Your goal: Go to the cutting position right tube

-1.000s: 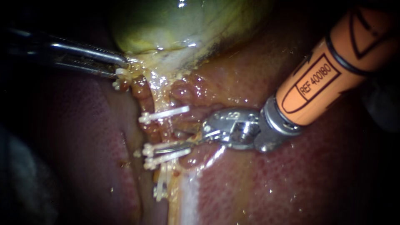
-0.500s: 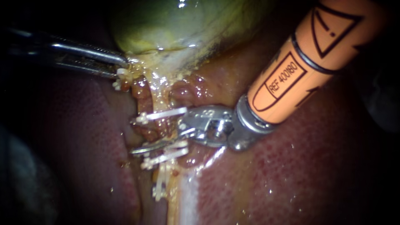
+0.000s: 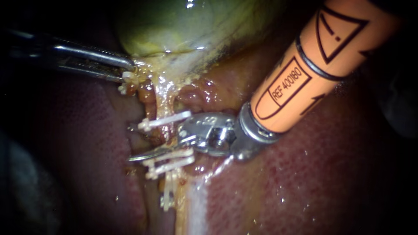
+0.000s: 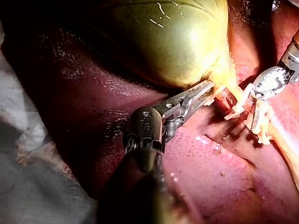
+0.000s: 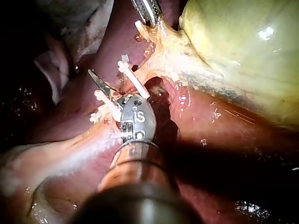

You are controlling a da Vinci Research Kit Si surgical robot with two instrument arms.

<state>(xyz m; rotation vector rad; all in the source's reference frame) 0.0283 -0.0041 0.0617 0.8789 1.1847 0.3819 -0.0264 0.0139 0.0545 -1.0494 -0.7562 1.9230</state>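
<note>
A pale yellow tube [image 3: 164, 102] runs down from the green gallbladder [image 3: 183, 30] and carries white clips: one upper clip [image 3: 167, 119] and two lower clips [image 3: 170, 159]. My right instrument [image 3: 135, 146], on an orange shaft, reaches across the tube in the gap between the upper and lower clips. Its thin blades stand open, and the lower blade [image 3: 146, 154] lies just above the lower clips. In the right wrist view one blade [image 5: 99, 83] shows past the clips. My left instrument [image 3: 125, 69] is shut on tissue at the gallbladder's neck [image 4: 212, 88] and holds it to the left.
Dark red liver [image 3: 305, 182] lies all around the tube. A further clip [image 3: 166, 198] sits lower on the tube. A whitish band [image 3: 198, 204] runs down beside it. Grey cloth [image 4: 42, 186] lies behind my left instrument.
My right instrument has slid to the left, its blades passing across the tube between the clips. The left instrument has kept its hold and place.
</note>
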